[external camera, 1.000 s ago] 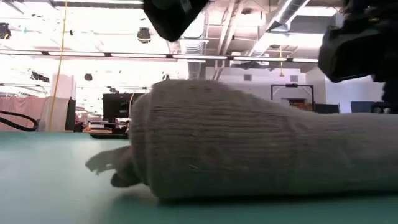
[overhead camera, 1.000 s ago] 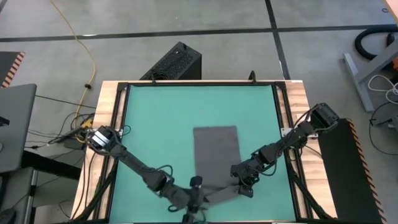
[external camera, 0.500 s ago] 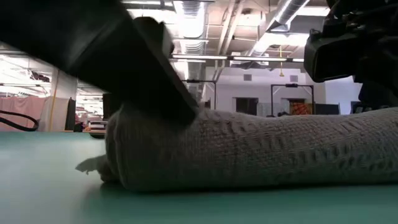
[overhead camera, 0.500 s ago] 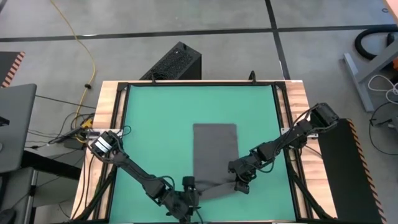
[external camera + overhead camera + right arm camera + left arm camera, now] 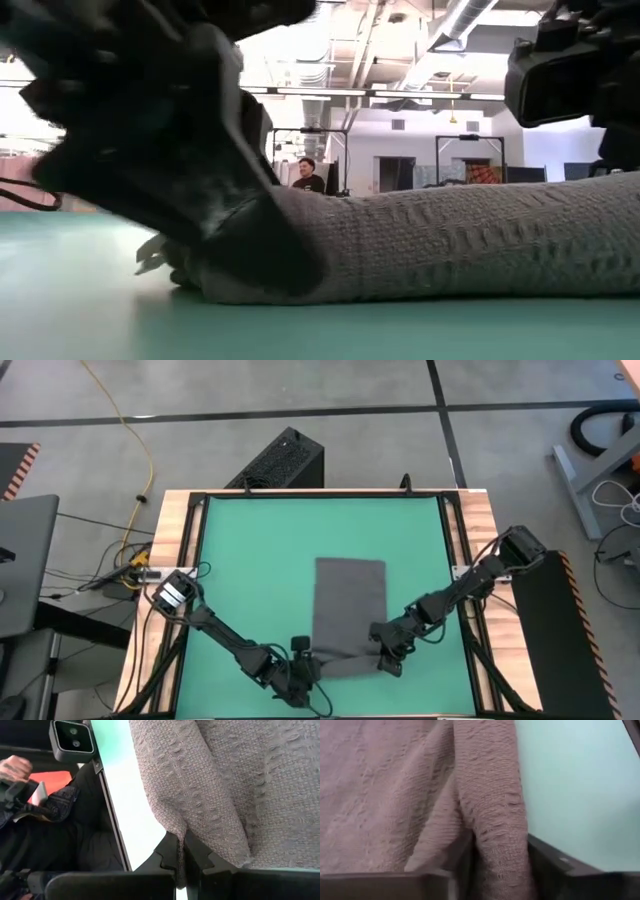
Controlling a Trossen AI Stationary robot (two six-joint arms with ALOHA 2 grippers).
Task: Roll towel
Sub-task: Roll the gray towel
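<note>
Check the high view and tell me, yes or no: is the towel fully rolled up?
No. Most of the towel lies flat on the green mat; only its near end is rolled.
</note>
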